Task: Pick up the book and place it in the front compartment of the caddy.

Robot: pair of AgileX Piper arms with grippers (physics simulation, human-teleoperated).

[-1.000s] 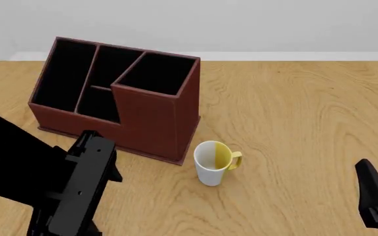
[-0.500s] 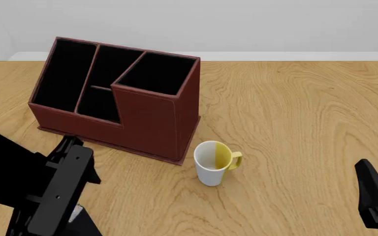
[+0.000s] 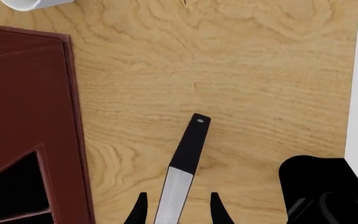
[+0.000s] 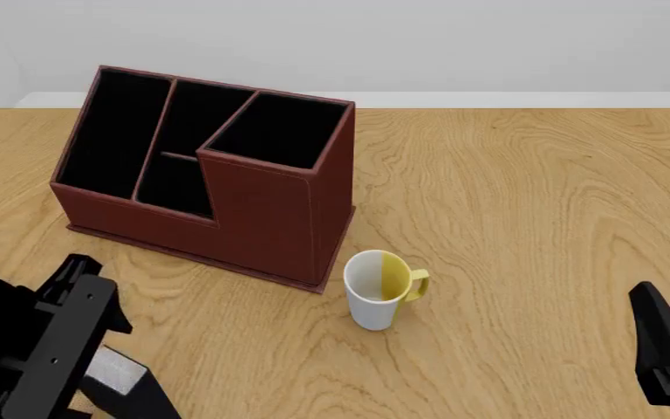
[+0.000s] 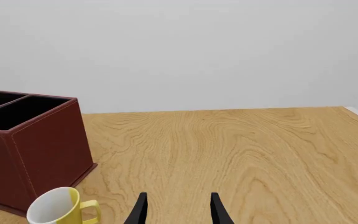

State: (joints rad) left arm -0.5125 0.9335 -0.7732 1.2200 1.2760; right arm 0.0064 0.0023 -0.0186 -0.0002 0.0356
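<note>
Black-covered book with pale page edges stands on the table below the open left fingers; right fingers spread empty.

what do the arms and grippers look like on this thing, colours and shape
Both are matte black with no visible cables or markings. The left arm is a blocky, angular housing with small screw holes. The right gripper shows as a black tapered wedge. In the wrist views, each gripper's fingers are thin, pointed black blades.

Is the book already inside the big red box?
No, the book is outside the caddy, upright on the wooden table below the open left gripper jaws.
</note>
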